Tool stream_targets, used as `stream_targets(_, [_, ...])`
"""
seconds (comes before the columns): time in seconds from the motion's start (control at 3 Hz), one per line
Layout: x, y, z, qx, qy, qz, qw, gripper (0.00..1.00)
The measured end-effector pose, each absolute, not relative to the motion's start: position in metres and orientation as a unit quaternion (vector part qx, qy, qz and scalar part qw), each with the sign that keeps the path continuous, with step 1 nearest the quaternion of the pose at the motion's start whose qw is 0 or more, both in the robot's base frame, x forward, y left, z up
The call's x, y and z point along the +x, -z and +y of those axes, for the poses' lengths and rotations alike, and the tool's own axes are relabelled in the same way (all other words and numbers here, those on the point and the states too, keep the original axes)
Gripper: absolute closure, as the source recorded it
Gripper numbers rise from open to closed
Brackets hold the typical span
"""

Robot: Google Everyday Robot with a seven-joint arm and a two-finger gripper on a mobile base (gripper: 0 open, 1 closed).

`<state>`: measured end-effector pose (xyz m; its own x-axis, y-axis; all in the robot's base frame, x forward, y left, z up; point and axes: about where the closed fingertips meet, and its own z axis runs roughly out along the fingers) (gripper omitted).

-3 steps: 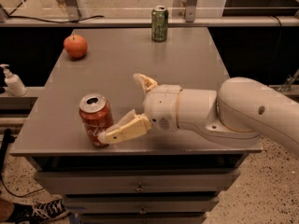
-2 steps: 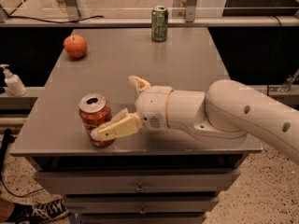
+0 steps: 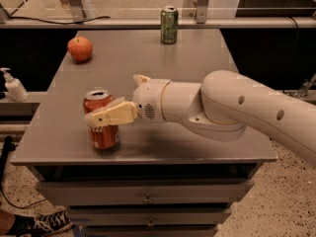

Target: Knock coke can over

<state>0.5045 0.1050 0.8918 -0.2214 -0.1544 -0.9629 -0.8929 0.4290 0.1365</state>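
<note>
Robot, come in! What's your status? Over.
Gripper at front-left, jaws open, one across the coke can. Can tipping backward, not over yet. Apple and green can far back, out of the way.

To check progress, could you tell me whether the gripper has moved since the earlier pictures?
Yes. The gripper has shifted toward the left edge of the table, its near finger higher across the coke can.

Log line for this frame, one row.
gripper: fingers open, one across front of red aluminium coke can | can: tipping backward | knock-over: not done
</note>
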Motion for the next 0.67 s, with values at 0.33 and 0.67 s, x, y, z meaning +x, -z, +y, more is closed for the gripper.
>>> stream_targets(0.33, [0.53, -0.905, 0.107, -0.352, -0.373, 0.709, 0.485, 0.0])
stream_targets(0.67, [0.542, -0.908, 0.106, -0.33, -0.374, 0.722, 0.479, 0.0])
